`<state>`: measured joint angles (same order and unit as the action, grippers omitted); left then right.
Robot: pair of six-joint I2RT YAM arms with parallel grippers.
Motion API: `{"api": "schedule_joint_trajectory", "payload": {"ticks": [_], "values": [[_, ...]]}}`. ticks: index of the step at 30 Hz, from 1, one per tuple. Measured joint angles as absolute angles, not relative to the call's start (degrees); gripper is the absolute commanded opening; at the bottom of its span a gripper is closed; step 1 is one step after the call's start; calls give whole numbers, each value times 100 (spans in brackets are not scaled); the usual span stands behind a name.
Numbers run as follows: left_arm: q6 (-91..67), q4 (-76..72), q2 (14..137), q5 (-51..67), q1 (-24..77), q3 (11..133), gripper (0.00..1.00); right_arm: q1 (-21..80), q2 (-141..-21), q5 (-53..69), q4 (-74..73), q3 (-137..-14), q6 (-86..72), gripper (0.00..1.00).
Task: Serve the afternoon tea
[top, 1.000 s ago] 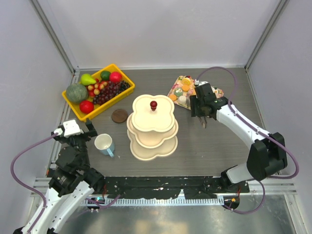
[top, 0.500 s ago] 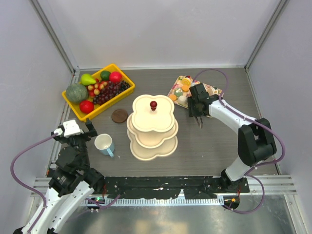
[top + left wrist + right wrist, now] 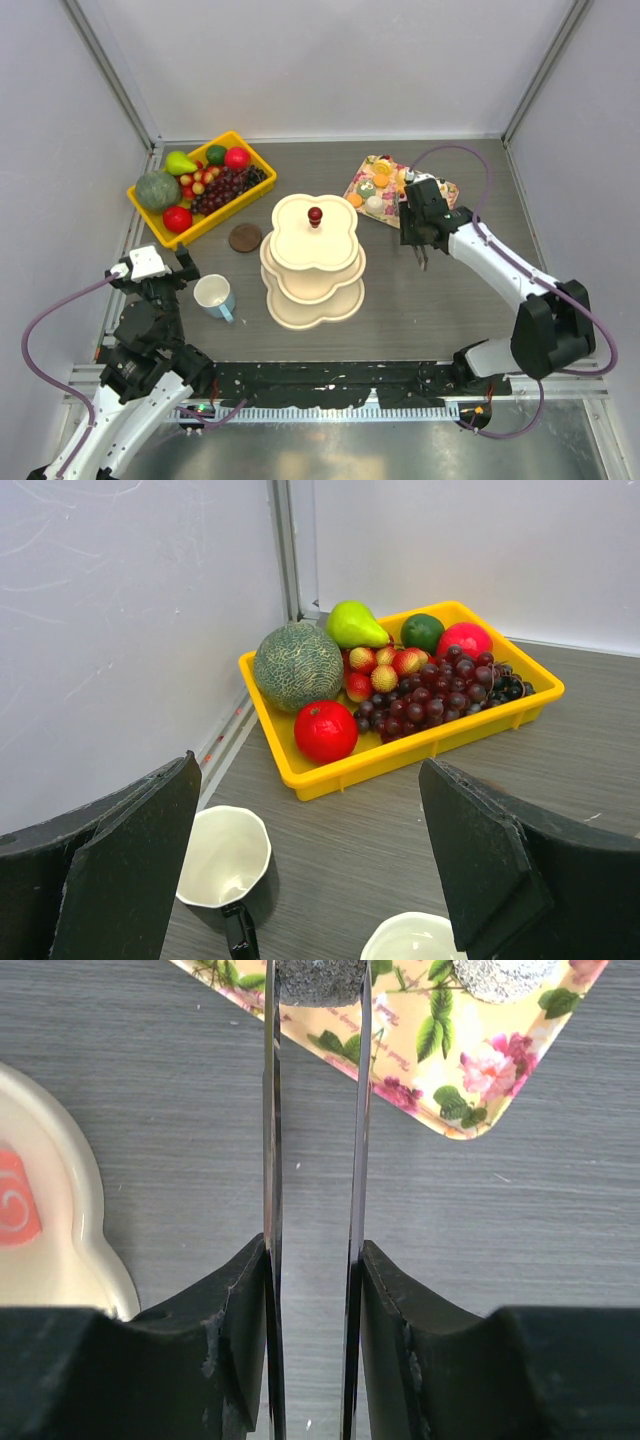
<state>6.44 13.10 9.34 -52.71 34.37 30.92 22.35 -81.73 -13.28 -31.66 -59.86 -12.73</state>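
Observation:
The cream three-tier stand with its red knob stands mid-table. An orange pastry lies on its lowest tier. My right gripper hangs between the stand and the floral tray. Its thin blades are shut on a grey speckled pastry. More pastries lie on the tray. The pale blue mug sits left of the stand. My left gripper is wide open and holds nothing. Below it are the dark mug and a pale mug's rim.
The floral tray lies at the back right. The yellow bin of fruit is at the back left by the wall. A round brown disc rests between the bin and the stand. Walls close in the left, back and right sides.
My right gripper narrowed its blades by the tray and has moved only slightly. The left arm has not moved.

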Motion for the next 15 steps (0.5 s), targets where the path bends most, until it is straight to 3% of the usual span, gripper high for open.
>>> {"api": "schedule_joint_trajectory", "payload": {"ticks": [9,15], "values": [[646,1310,937,-5273,3437,3092,99,2471,-6447,-1127,-3522,-5170,-1295,30],[650,1308,945,-5275,3437,3092,99,3514,-5408,-1144,-3955,-4687,-1743,29]]}}
